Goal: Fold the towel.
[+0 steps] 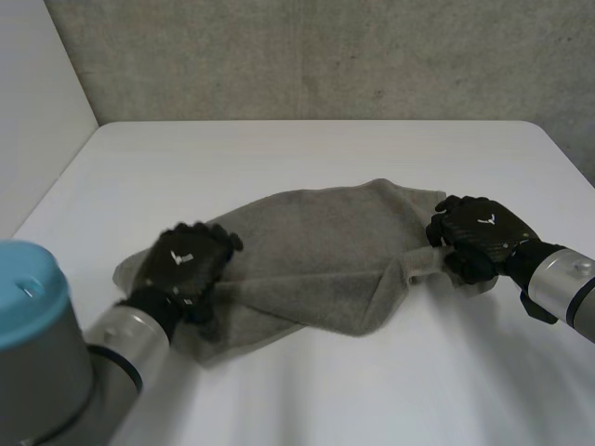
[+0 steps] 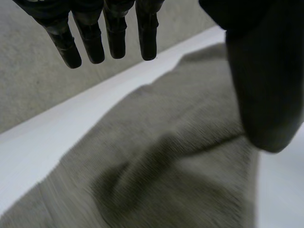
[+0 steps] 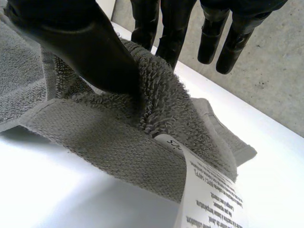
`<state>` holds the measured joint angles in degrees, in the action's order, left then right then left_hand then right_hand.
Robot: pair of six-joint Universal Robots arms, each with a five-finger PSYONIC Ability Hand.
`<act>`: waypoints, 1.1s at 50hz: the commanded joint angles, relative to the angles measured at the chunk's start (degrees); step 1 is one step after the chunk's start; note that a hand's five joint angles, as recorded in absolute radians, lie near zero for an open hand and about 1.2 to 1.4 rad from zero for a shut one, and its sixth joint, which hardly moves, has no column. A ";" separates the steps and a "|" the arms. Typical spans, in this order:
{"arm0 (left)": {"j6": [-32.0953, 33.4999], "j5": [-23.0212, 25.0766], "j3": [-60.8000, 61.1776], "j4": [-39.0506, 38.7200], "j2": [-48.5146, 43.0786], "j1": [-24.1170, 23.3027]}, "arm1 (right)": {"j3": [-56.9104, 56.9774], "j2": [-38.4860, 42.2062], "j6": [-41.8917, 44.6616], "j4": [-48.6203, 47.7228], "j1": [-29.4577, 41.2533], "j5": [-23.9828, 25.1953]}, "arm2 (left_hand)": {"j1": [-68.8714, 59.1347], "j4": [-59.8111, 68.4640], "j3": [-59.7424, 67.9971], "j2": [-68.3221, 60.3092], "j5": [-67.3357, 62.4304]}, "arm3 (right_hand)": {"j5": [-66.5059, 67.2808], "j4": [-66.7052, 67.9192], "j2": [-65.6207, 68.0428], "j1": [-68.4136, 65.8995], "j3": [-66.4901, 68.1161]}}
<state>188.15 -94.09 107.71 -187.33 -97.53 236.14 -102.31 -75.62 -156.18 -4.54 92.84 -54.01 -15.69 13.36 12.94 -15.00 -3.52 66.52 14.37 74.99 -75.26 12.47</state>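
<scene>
On the white table, crumpled grey towel, a hand at each end.
Left hand is over the towel's left end, fingers straight and loose; right hand pinches its right edge near the care label, thumb against fingers.

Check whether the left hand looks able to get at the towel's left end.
Probably yes: the left hand is open right above that end of the towel, with nothing between them. The right hand pinches the opposite end, out of the way.
</scene>
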 commanded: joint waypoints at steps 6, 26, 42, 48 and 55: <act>0.02 -6.63 1.01 -0.67 -6.96 -5.69 | -0.60 -0.15 0.09 -0.03 -0.03 0.13 | 3.29 -3.36 -2.94 2.60 1.12 | 3.48 -4.37 5.01 -4.74 -2.47; 3.79 -9.89 -1.71 -8.40 -15.75 -4.99 | -1.31 -0.06 0.44 -0.03 -0.03 0.22 | -6.97 -3.36 -2.94 -7.66 -9.14 | 3.48 -4.37 5.01 -4.74 -2.47; 5.73 -10.06 -1.63 -10.16 -17.43 -3.76 | -1.66 0.12 0.61 -0.12 -0.03 -0.04 | -59.55 -3.36 -2.94 -60.24 -61.73 | 3.48 -4.37 5.01 -4.74 -2.47; 6.35 -9.89 -1.28 -10.16 -15.67 -2.52 | -1.22 -0.41 0.00 0.50 -0.90 -0.13 | -64.31 -3.36 -2.94 -65.00 -66.48 | 3.48 -4.37 5.01 -4.74 -2.47; 6.35 -8.31 0.92 -9.90 -6.11 0.81 | 0.18 -2.60 0.96 9.97 -1.52 -0.04 | -64.31 -3.36 -2.94 -65.00 -66.48 | 3.48 -4.37 5.01 -4.74 -2.47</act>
<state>194.51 -103.58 107.14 -197.42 -110.04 234.69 -103.13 -76.39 -155.89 -1.64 91.90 -54.16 -73.58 13.36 12.94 -75.41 -65.81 66.52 14.37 75.00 -75.26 12.47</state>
